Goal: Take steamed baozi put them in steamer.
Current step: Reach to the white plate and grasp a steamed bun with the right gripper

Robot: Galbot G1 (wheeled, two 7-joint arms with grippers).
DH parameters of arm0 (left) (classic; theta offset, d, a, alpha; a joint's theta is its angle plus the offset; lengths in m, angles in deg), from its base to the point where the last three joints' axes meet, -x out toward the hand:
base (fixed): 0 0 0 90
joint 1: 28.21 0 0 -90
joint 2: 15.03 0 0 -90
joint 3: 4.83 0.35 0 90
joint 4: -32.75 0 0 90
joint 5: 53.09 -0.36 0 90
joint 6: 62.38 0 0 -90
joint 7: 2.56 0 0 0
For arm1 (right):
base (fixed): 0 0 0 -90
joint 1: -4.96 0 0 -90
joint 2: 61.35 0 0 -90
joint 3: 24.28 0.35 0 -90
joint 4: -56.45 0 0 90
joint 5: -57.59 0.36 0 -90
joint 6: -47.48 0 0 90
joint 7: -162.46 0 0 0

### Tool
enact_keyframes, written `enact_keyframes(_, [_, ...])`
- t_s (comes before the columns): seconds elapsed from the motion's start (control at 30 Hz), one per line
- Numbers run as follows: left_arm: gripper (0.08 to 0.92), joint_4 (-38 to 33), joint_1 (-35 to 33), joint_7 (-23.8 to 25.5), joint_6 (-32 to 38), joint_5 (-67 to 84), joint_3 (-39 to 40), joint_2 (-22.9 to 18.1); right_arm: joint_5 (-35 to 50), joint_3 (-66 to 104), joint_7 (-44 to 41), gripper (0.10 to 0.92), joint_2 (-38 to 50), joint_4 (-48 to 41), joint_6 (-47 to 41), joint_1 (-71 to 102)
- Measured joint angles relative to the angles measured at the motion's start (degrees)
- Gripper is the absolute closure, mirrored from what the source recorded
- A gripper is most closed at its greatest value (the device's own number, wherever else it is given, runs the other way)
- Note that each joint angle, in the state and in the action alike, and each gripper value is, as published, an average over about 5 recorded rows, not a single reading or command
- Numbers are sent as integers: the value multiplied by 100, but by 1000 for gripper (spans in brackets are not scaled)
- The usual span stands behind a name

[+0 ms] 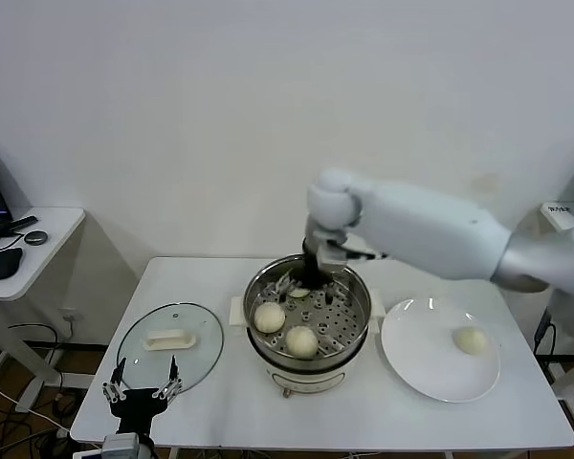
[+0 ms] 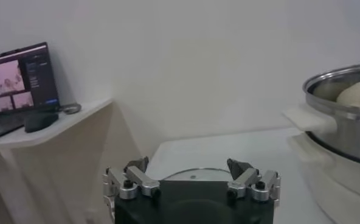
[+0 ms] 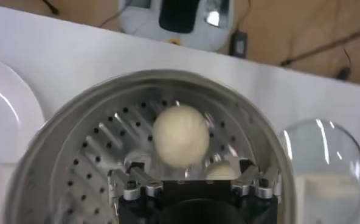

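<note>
Over the far side of the steamer (image 1: 308,316) the right gripper (image 1: 311,277) is held with its fingers spread wide and nothing between them — a baozi (image 3: 180,135) sits just below on the perforated tray, apparently just released. Two more buns (image 1: 270,316) lie on the tray's near side; one baozi (image 1: 471,339) is left on the white plate (image 1: 416,368) to the right, so a reach there is called for next. The left gripper (image 1: 141,390) is parked wide open by the glass lid (image 1: 158,359). A white table (image 1: 220,411) bears everything, against a plain wall.

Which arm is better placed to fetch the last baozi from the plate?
Right: its open end effector is over the steamer, beside the plate holding the last baozi. The left end effector sits by the glass lid.
</note>
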State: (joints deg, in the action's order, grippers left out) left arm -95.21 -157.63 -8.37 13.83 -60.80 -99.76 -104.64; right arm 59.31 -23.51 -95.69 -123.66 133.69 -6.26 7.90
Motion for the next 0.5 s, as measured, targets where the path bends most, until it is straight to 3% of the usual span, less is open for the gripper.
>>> enact_keyframes(0.33, [177, 12, 15, 87, -64, 106, -30, 126, 206, 565, 363, 203, 1403, 83, -2975, -138])
enact_keyframes(0.5, [177, 37, -11, 115, -110, 173, -69, 154, 1, 811, 268, 203, 2053, -49, -3845, 49])
